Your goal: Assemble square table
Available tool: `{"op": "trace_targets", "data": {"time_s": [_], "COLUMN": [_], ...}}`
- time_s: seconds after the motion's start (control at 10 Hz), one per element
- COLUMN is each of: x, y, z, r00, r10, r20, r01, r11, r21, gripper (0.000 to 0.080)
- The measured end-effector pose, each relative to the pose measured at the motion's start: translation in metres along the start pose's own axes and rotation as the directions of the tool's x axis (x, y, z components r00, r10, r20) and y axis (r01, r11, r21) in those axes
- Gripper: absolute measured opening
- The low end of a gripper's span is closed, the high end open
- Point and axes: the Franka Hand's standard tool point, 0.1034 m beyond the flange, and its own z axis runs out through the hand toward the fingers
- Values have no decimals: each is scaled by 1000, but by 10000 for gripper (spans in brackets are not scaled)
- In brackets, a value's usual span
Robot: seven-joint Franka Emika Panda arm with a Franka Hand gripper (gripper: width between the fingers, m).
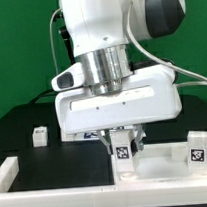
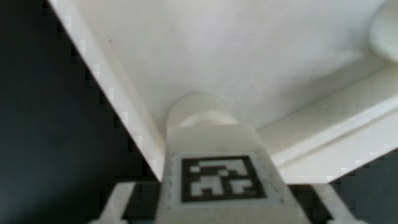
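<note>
Square table's short white tagged plastic leg (image 2: 217,165) is standing upright in the corner of the large flat white panel (image 2: 249,60) on the black table (image 2: 39,130), pincer (image 1: 124,143) straddling it, grip unconfirmed; worth centring mid-leg and squeezing square before lifting.

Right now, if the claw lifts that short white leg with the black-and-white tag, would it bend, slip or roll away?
The leg looks like solid moulded plastic, so it probably stays stiff and light. Its smooth rounded end could slip in a loose grip. Set down sideways, it might roll, though its flat face with the tag may stop it.
</note>
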Motion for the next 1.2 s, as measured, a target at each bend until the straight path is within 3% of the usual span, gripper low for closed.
{"op": "trace_targets", "data": {"time_s": [0.2,0.4,0.5,0.6,0.7,0.8,1.0,1.2], "x": [2,3,5,6,5,5,4,5], "y": [-2,-2,-3,-2,-2,-3,-2,0], "z": [4,6,7,7,7,7,-1,-1], "r00": [953,792,695,652,652,694,953,992], "r10": [303,608,713,752,752,713,289,95], "r20": [24,52,94,101,101,102,88,79], "r01": [-303,-608,-714,-753,-754,-715,-291,-97], "r11": [953,794,700,657,657,699,957,995], "r21": [-14,-19,-24,-27,-28,-22,15,22], "gripper": [278,274,273,273,273,354,603,642]}}
